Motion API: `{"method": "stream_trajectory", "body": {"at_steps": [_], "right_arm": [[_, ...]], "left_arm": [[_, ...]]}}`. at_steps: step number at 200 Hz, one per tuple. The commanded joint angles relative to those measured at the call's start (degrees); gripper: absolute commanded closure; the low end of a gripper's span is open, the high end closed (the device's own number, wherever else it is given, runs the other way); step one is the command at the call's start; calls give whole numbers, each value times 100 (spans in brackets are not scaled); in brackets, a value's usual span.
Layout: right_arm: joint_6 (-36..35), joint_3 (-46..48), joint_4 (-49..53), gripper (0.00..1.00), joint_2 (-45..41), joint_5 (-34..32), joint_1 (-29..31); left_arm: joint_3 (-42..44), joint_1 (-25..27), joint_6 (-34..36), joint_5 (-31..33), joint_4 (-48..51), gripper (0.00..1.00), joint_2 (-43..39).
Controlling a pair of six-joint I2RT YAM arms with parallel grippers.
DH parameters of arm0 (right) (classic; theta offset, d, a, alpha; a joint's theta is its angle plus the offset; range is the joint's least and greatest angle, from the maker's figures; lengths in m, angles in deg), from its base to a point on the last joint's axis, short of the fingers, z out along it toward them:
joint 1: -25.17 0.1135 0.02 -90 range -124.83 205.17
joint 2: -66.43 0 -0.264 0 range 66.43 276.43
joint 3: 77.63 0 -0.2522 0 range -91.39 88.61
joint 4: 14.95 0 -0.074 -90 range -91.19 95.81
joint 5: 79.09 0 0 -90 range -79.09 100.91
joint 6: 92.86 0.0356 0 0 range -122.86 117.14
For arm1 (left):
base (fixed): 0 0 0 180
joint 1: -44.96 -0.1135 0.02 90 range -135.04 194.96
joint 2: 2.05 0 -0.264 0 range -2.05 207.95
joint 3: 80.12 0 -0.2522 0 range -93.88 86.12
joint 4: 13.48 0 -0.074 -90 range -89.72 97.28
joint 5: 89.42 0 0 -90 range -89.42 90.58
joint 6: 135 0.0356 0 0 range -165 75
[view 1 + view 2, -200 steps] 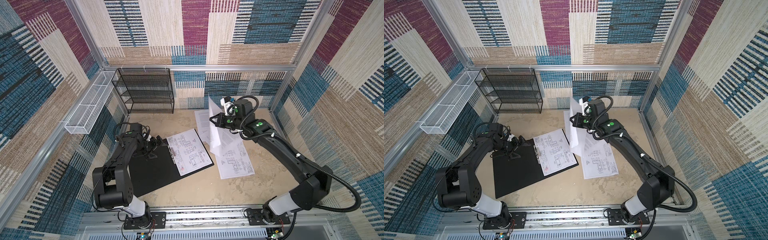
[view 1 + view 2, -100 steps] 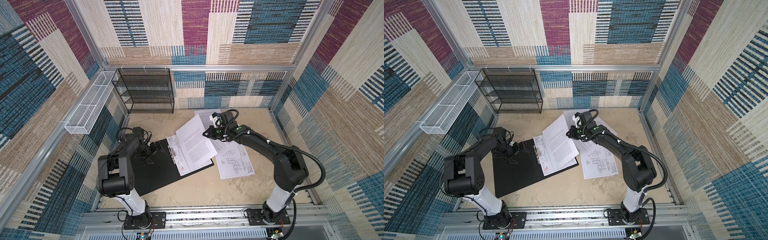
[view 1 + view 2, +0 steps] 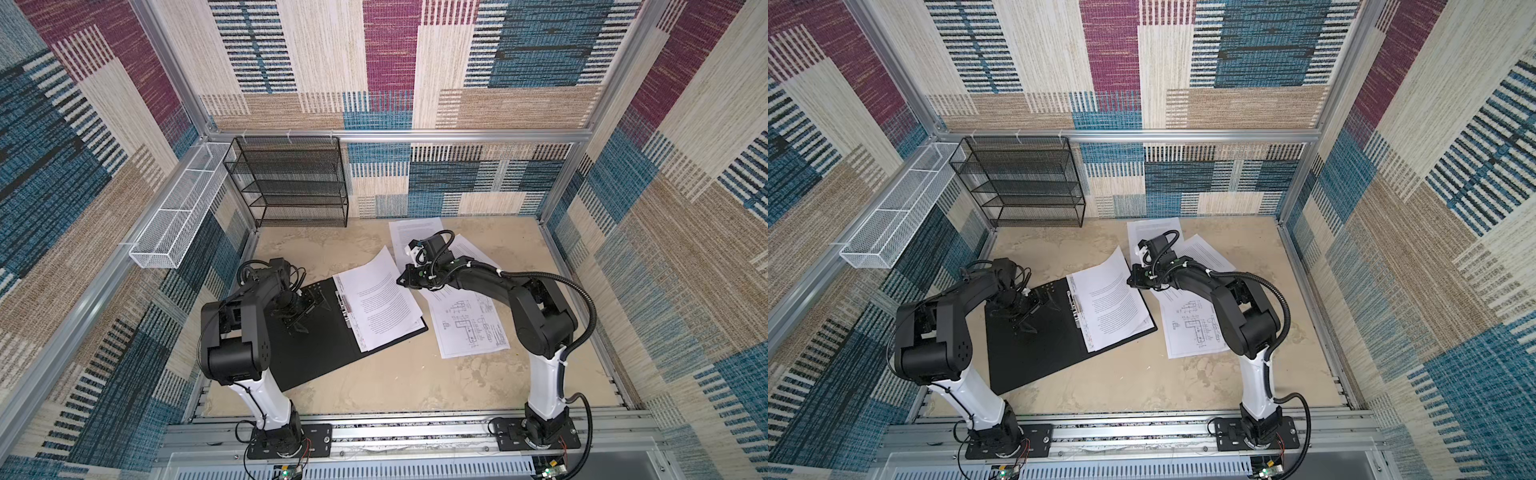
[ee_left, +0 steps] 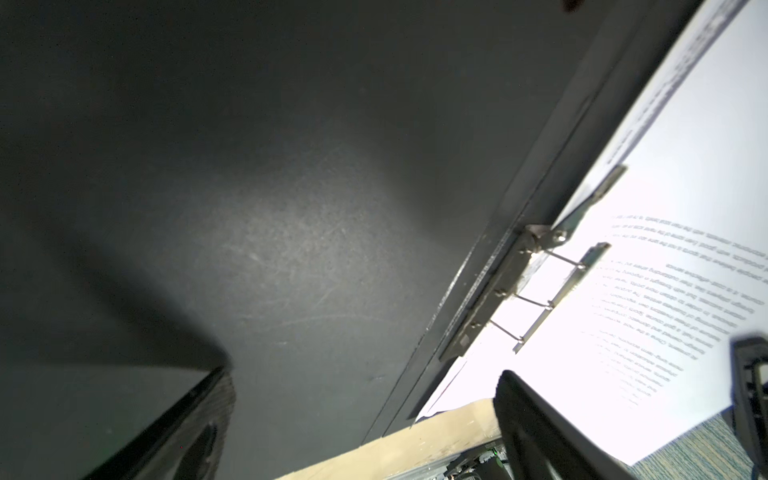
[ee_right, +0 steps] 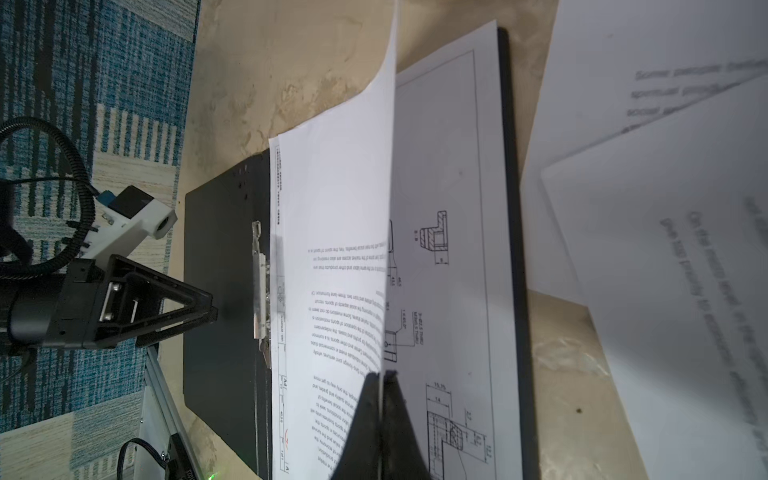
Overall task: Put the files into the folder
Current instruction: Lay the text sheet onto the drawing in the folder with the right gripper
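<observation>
One folder (image 3: 324, 357) lies open on the worktop (image 3: 415, 382), black inside up, with its metal clip bar (image 3: 345, 309) along the spine. Five paper sheets show. Two are on the folder's right leaf: a drawing sheet (image 5: 449, 249) flat underneath and a text sheet (image 3: 374, 299) over it. Three lie loose on the worktop to the right: a second drawing sheet (image 3: 469, 328) and, behind it, two overlapping text pages (image 3: 415, 232), partly under the right arm.

The right pincer (image 3: 401, 280) is closed on the text sheet's right edge. It holds that side lifted, so the page slopes down toward the clip bar. The sheet's far corner curls up past the folder's back edge. The left pincer (image 3: 309, 311) is spread wide with nothing in it, low over the folder's bare left leaf; whether it touches the leaf cannot be told.

The folder's right corner comes just beside the second drawing sheet. Wide bare worktop lies in front of the folder and sheets. More lies behind the folder, up to one black mesh rack (image 3: 291, 183). One white wire basket (image 3: 178, 216) hangs on the left wall.
</observation>
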Motion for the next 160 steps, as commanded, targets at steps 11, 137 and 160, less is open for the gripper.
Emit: {"method": "stream_trajectory", "body": {"at_steps": [11, 137, 160], "right_arm": [[-35, -81, -206, 100, 77, 97, 45], [161, -97, -334, 100, 208, 146, 126], [194, -66, -316, 100, 185, 124, 136]], "left_arm": [[-59, -10, 210, 149, 149, 3, 125], [-79, -7, 208, 109, 154, 3, 218], [-96, -9, 213, 113, 151, 3, 228]]}}
